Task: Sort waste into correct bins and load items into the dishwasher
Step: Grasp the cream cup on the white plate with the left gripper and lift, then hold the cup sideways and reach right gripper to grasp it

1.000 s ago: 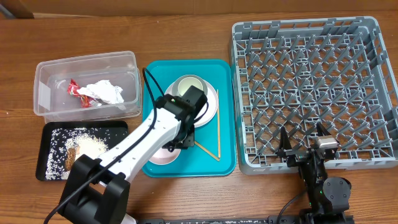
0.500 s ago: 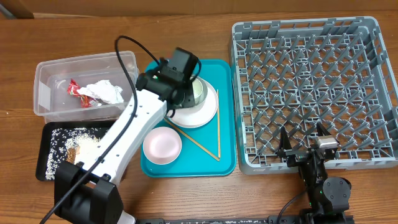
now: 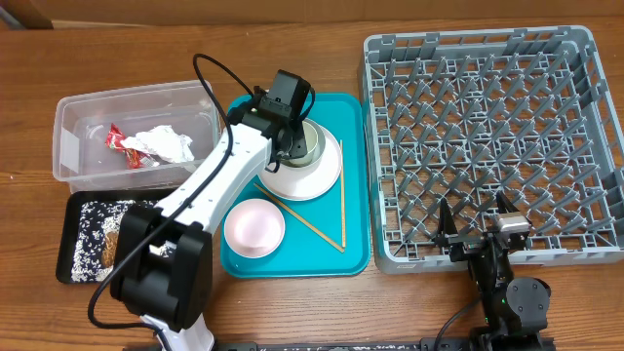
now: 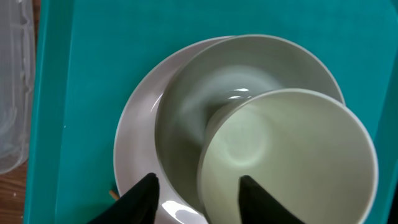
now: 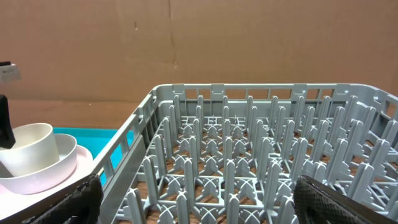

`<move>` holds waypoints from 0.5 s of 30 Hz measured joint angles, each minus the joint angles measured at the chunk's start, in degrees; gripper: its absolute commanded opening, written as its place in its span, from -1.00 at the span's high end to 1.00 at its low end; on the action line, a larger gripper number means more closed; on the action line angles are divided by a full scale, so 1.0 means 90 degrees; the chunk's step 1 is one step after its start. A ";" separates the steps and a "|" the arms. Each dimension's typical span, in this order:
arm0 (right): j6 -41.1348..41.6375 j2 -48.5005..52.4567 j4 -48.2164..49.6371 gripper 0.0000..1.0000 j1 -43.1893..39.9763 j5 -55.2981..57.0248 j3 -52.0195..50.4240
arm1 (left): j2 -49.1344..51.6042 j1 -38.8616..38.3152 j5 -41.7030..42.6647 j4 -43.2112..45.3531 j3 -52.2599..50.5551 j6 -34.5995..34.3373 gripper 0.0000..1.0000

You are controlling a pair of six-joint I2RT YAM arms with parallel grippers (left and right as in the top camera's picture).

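My left gripper (image 3: 294, 144) (image 4: 202, 198) is open over the white cup (image 4: 289, 155) (image 3: 304, 146). One finger hangs inside the cup and the other outside its wall. The cup stands in the greyish-white bowl (image 4: 186, 118), which rests on the pale pink plate (image 3: 314, 177) (image 4: 132, 146). The small pink bowl (image 3: 253, 227) and the chopsticks (image 3: 342, 210) lie on the teal tray (image 3: 356, 249). My right gripper (image 3: 478, 216) (image 5: 214, 205) stands open at the front wall of the grey dish rack (image 3: 483, 136) (image 5: 249, 155).
The clear tub (image 3: 68, 146) holds the white tissue (image 3: 168, 144) and the red wrapper (image 3: 121, 144). The black tray (image 3: 66, 239) in front of it carries rice grains (image 3: 90, 229) and brown bits. My left arm lies across the tray's left side.
My left gripper has left the small pink bowl at the tray's front and moved back to the cup on the plate stack. The right arm has not moved.
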 measured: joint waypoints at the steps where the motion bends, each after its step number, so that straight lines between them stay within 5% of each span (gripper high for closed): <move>1: 0.0000 0.0000 0.0000 -1.00 0.0000 0.0002 0.0000 | 0.0027 0.0000 -0.0002 0.0019 0.0000 0.0002 0.31; 8: 0.0002 0.0000 -0.0002 -1.00 0.0000 0.0002 0.0000 | 0.0036 0.0000 0.0049 0.0039 0.0000 0.0005 0.41; 12: 0.0002 0.0000 -0.0002 -1.00 0.0000 0.0000 0.0000 | 0.0039 0.0000 0.0085 0.0066 0.0000 -0.0034 0.87; 15: 0.0000 0.0000 -0.0002 -1.00 0.0000 0.0002 0.0000 | 0.0044 0.0000 0.0100 0.0100 0.0000 0.0005 0.92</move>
